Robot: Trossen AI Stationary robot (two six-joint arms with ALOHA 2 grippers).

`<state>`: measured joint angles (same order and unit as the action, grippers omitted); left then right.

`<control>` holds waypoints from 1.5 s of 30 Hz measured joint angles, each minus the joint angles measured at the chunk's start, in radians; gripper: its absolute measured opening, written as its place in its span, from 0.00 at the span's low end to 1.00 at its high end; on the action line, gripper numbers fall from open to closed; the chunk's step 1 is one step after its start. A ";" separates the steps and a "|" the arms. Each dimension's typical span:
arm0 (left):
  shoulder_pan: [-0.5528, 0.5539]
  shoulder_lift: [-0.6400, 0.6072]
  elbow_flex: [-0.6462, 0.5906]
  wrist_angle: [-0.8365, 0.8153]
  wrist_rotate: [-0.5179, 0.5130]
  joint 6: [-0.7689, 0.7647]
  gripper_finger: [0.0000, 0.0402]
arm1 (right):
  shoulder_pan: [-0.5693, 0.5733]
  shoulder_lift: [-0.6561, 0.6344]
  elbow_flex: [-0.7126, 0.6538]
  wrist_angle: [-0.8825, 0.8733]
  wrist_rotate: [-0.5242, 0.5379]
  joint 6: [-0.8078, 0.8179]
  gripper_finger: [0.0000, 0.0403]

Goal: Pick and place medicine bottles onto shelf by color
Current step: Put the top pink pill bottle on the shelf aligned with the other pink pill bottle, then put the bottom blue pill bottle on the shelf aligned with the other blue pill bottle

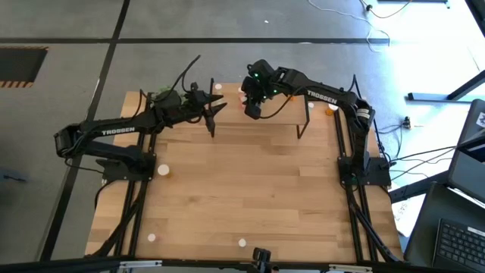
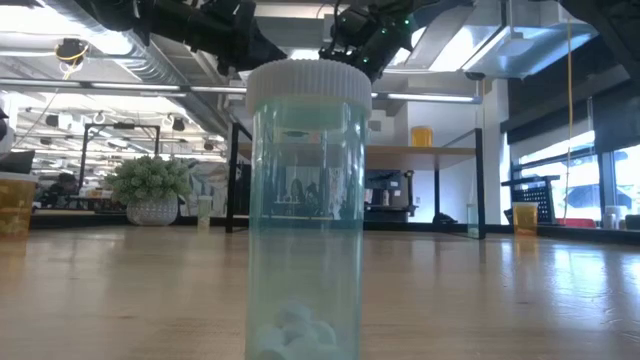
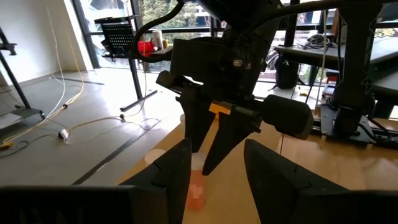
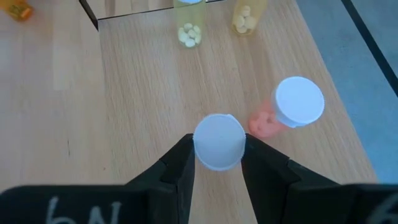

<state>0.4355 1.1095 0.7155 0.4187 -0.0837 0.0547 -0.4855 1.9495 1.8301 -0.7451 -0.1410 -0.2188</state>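
Observation:
My right gripper (image 4: 217, 148) is over the left part of the shelf (image 1: 276, 117), shut on a small pink bottle (image 3: 196, 190) with a white cap. A second pink bottle (image 4: 292, 109) stands upright on the shelf top beside it, toward the far edge. Two yellowish bottles (image 4: 189, 31) stand further toward the shelf's left end. My left gripper (image 1: 214, 114) hovers level just left of the shelf, open, with nothing between its fingers. A yellow bottle (image 2: 420, 135) stands on the shelf's right part. My right gripper pinches the pink bottle at its white cap (image 4: 214, 140), one finger on each side. The fingers slant down from the table's right. The bottle is upright with its body below the fingers. My right gripper's body hides its base, so I cannot tell whether it stands on the shelf.
A tall green-tinted bottle (image 2: 305, 200) with white pills stands at the table's near edge. More capped bottles (image 1: 163, 170) stand on the table's left and near parts. A green plant ball (image 2: 150, 180) sits at the far left. An orange bottle (image 2: 525, 215) stands at the far right.

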 joint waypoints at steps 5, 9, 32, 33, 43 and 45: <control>0.000 0.000 0.000 0.000 0.000 0.000 0.35 | 0.000 0.000 0.000 0.000 -0.002 0.000 0.30; 0.000 0.000 0.000 0.000 0.000 0.000 0.35 | 0.000 0.000 0.000 0.001 -0.002 0.000 0.33; 0.000 -0.029 0.001 -0.001 0.000 0.014 0.35 | 0.000 0.001 0.118 -0.090 0.001 0.001 0.40; 0.000 -0.037 0.002 -0.011 0.000 0.027 0.35 | 0.000 0.001 0.144 -0.124 0.001 0.001 0.40; -0.074 -0.184 0.001 -0.249 -0.070 0.015 0.35 | 0.045 -0.002 0.370 -0.371 0.001 -0.002 0.40; -0.098 -0.206 0.002 -0.311 -0.072 -0.016 0.35 | 0.066 -0.002 0.403 -0.421 0.000 -0.009 0.40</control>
<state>0.3370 0.9035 0.7170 0.1074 -0.1562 0.0387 -0.4194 1.9479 2.2336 -1.1662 -0.1408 -0.2277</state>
